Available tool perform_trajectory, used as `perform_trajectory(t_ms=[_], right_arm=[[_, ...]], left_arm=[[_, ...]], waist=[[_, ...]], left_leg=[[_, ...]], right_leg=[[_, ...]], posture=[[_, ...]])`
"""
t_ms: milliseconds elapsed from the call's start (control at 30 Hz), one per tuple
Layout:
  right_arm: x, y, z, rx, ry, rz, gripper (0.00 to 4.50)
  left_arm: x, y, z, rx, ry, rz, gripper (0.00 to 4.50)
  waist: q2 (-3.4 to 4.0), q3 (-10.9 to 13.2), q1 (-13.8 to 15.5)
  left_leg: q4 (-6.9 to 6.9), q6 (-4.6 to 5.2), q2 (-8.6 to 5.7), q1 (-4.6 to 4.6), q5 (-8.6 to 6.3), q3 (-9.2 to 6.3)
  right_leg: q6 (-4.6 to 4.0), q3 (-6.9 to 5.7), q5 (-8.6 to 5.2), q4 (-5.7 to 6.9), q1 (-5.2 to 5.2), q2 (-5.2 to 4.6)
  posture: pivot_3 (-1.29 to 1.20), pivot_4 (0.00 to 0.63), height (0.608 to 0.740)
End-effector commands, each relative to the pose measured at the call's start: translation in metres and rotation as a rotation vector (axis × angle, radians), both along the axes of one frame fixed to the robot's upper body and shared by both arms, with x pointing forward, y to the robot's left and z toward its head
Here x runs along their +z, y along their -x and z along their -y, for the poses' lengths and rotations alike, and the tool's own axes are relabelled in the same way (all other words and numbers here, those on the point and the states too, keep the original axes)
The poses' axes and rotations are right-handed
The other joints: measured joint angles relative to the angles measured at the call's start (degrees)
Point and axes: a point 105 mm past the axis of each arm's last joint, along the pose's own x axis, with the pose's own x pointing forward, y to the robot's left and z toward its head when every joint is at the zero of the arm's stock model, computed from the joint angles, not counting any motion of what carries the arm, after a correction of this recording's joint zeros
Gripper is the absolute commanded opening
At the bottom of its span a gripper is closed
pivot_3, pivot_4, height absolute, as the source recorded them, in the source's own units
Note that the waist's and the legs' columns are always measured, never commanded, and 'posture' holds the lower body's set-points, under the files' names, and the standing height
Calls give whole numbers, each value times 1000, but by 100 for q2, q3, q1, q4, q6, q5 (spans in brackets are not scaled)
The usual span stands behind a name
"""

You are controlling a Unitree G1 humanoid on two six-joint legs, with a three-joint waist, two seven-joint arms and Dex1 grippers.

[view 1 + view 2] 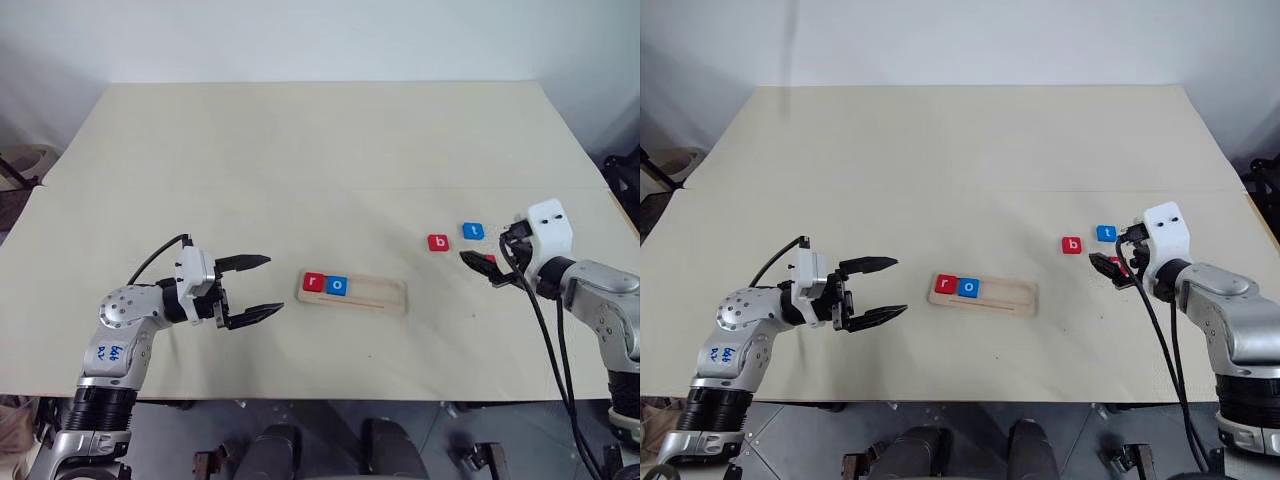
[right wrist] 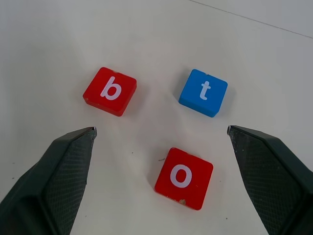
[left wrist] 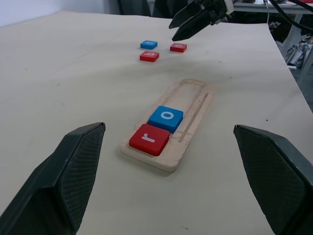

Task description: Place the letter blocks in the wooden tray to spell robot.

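Observation:
The wooden tray [image 1: 385,293] lies near the table's front middle, with a red r block [image 1: 314,283] and a blue o block [image 1: 337,286] in its left end. To its right, loose on the table, sit a red b block [image 2: 110,90], a blue t block [image 2: 203,92] and a red o block [image 2: 183,177]. My right gripper [image 2: 161,129] hangs open just above these three, its fingers either side of the red o and touching nothing. Left of the tray, my left gripper [image 1: 272,285] is open and empty, pointing level toward it.
The pale table [image 1: 300,150] stretches wide and bare behind the tray, and its front edge runs close below both arms. Black cables [image 1: 545,330] trail from my right wrist down past that edge.

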Motion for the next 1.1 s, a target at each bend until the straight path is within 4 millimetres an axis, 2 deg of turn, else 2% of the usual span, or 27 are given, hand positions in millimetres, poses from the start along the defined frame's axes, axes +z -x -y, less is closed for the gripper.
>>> perform_trajectory(t_ms=[33,633,867,1100], right_arm=[[16,1,0,2,-4,67,4500],[13,-2,-5,26,-16,70,4500],[5,-5,-31,28,-68,54,4500],[-7,-15,-63,-71,-122,58,4500]], left_arm=[[11,-2,3,-17,6,45,4470],[7,1,1,-10,3,39,4470],[10,1,-2,-4,3,45,4470],[8,3,-4,16,-4,49,4470]], waist=[[0,0,0],[0,0,-3],[0,0,-17],[1,0,-15]], left_leg=[[0,0,0,0,0,0],[-1,0,1,0,0,0],[-2,0,2,0,0,0],[-4,-1,1,0,0,-1]], right_leg=[[0,0,0,0,0,0],[0,0,0,0,-1,1],[0,2,0,0,-3,1],[0,3,0,2,-6,1]], posture=[[0,150,740],[0,150,740],[0,150,740],[0,150,740]])
